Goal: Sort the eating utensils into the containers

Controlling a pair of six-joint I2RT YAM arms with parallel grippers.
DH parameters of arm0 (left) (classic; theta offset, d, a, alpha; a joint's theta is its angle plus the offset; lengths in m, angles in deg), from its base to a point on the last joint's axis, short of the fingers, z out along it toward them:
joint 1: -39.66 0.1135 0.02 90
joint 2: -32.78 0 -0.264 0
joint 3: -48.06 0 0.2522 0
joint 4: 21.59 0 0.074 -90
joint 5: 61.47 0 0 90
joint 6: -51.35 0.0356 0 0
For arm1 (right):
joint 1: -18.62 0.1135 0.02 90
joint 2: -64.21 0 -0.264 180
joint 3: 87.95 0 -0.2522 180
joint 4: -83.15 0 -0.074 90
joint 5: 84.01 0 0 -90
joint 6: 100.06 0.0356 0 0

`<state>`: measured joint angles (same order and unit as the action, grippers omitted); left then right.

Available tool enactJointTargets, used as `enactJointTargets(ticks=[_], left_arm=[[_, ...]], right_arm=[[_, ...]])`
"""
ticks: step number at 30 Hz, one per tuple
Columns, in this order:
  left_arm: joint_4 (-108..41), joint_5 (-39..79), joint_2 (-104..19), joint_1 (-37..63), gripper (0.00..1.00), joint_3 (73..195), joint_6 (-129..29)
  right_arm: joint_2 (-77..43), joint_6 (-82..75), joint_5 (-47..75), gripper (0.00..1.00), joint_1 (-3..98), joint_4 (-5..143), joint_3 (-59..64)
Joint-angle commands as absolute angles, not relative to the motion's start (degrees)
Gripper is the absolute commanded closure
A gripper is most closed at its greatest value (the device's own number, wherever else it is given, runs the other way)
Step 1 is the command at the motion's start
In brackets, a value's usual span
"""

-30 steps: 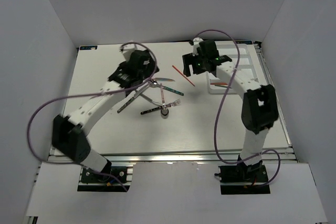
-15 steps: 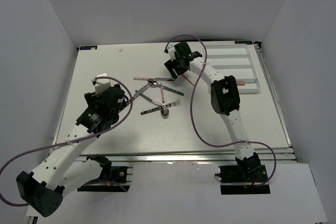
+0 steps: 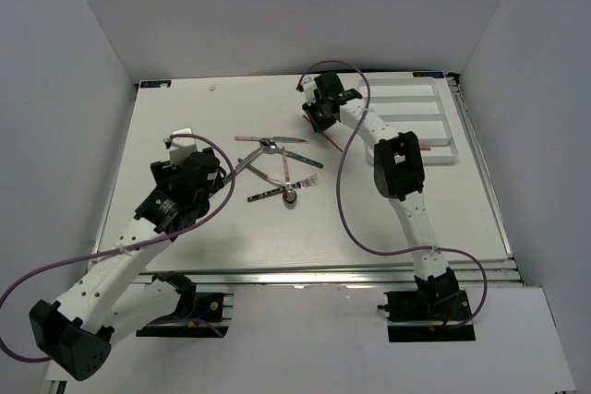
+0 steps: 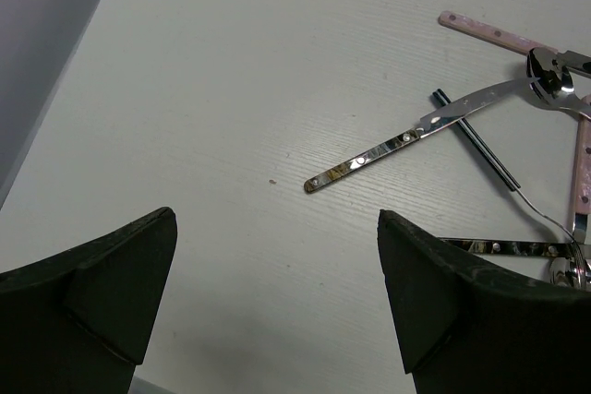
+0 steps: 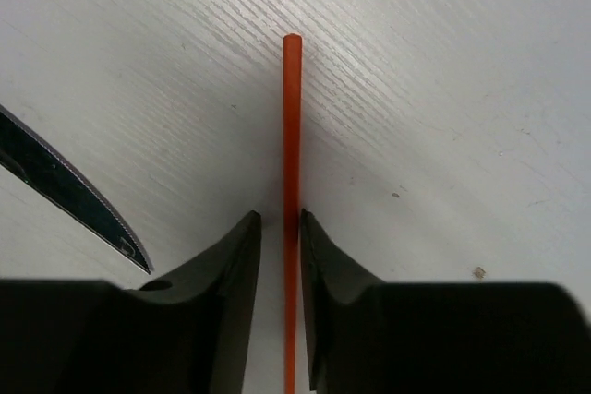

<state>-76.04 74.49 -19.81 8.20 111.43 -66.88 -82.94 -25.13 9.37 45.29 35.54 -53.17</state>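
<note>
Just left of the tray (image 3: 416,103), the right gripper (image 5: 280,220) straddles the orange stick (image 5: 291,117), fingers nearly clenched; a firm grasp cannot be confirmed. The left gripper (image 4: 275,228) hangs released, farther left past the utensil pile (image 3: 277,168). Next requirement: complete clamping, lift, carry to a compartment.

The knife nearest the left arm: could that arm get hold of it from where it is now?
Probably yes. The left tool is open and faces the knife, with only bare table between them, though a dark green stick crosses its blade.
</note>
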Motion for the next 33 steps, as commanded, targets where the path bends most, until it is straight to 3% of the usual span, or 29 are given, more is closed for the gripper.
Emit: enactJointTargets(ticks=[1, 4, 5, 13, 16, 23, 29, 33], left_arm=[[-75.16, 73.97, -18.81, 8.2, 0.02, 111.48, -66.16], [-75.16, 73.89, -18.28, 8.2, 0.02, 111.48, -66.16], [-75.08, 73.97, -18.11, 8.2, 0.02, 111.4, -66.07], [-74.99, 74.06, -17.31, 8.2, 0.02, 111.22, -65.98], [-75.25, 74.5, -17.31, 8.2, 0.02, 111.22, -66.25], [-75.16, 74.68, -15.38, 8.2, 0.02, 110.96, -66.34], [-74.64, 73.54, -14.24, 8.2, 0.02, 110.78, -66.16], [-74.37, 72.74, -14.15, 8.2, 0.02, 110.69, -65.98]], right_arm=[[-86.35, -25.88, 8.89, 0.75, 44.54, 25.97, -50.65], [-86.7, -24.92, 11.44, 0.88, 44.28, 22.73, -49.95], [-86.87, -24.39, 11.62, 0.99, 44.11, 21.76, -50.29], [-75.65, -16.05, 12.32, 1.0, 43.93, 25.77, -46.18], [-61.09, -6.75, 15.83, 1.0, 41.31, 37.45, -35.85], [-44.88, 14.0, 16.02, 1.0, 32.95, 53.72, -17.98], [-33.18, 40.62, -1.37, 1.0, 21.18, 60.24, 1.95], [-29.93, 58.9, -14.73, 1.0, 16.34, 56.22, 7.7]])
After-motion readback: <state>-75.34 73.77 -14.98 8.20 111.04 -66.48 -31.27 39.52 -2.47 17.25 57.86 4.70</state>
